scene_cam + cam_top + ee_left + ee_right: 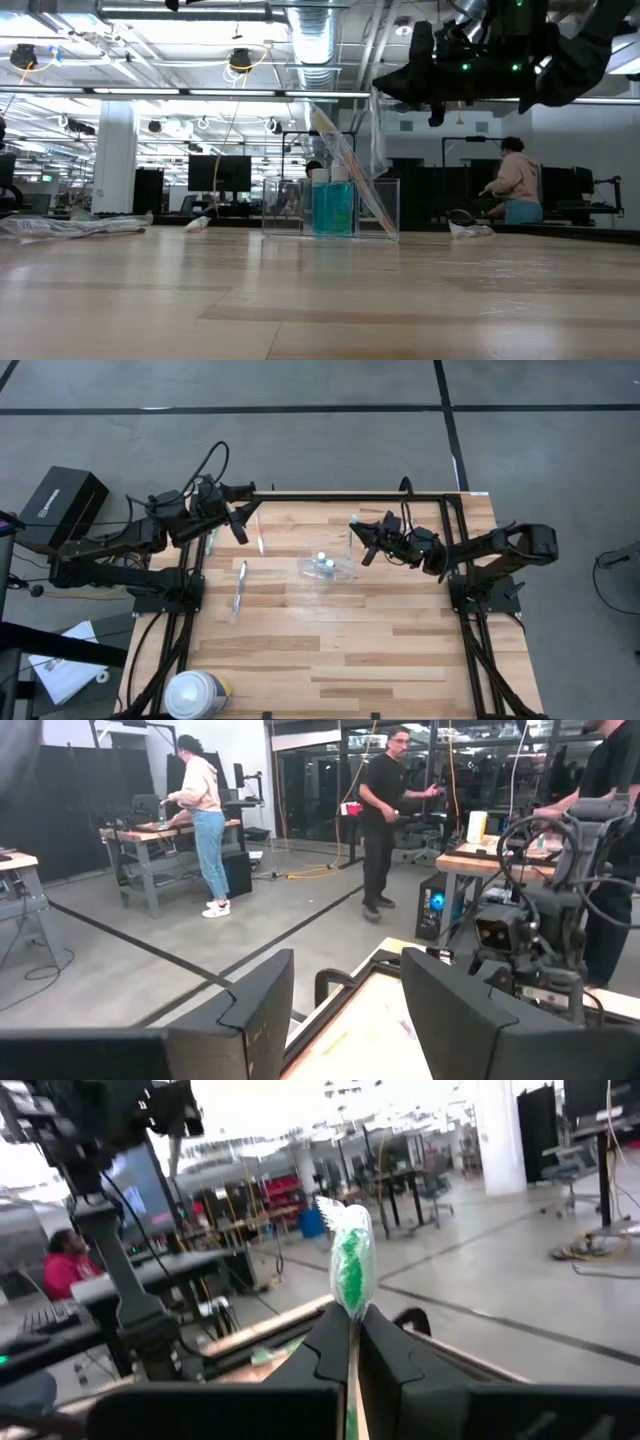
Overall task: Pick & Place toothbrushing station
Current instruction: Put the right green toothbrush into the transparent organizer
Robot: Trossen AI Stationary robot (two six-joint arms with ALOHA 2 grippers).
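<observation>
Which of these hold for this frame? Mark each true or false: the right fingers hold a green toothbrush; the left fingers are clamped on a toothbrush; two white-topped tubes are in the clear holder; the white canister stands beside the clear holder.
1. The right gripper holds a slim green-bristled toothbrush between its fingers. True.
2. The left gripper is clamped on a toothbrush. False: its fingers are open and empty.
3. Two tiny white-topped tubes sit in the clear plastic holder. True.
4. The big white cylindrical canister stands beside the clear holder. False: it stands far off at the table's near left corner.
</observation>
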